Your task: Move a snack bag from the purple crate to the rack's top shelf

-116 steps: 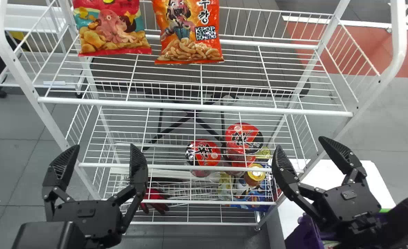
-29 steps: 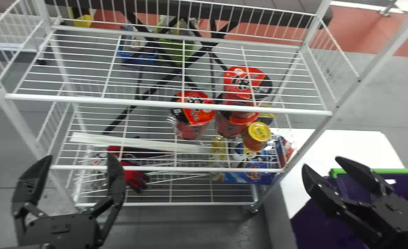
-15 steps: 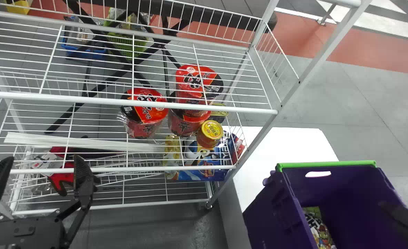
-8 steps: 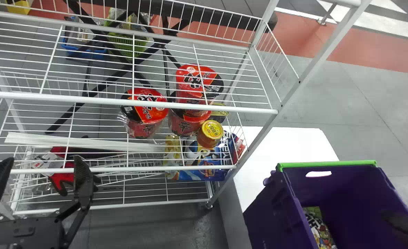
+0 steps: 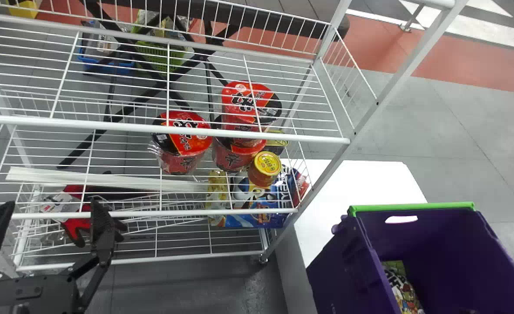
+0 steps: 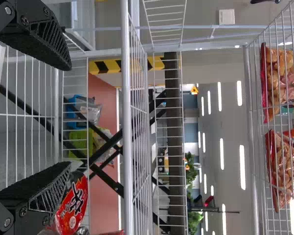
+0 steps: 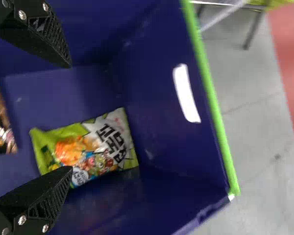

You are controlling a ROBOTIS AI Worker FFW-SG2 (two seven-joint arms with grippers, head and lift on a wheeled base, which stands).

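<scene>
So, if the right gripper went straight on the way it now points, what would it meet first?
Most likely the green-and-white snack bag lying on the floor of the purple crate, though the depth between them is hard to judge.

The crate [image 5: 339, 279] is cut off by the head view's edge, and its left wall hides part of the snack bag [image 5: 401, 288]. Another bag [image 7: 1, 132] runs out of the right wrist view. Wires of the rack [image 5: 161, 129] partly cover a red glove [image 5: 74, 225]. The far green basket's [image 5: 158, 52] contents are too small to tell.
</scene>
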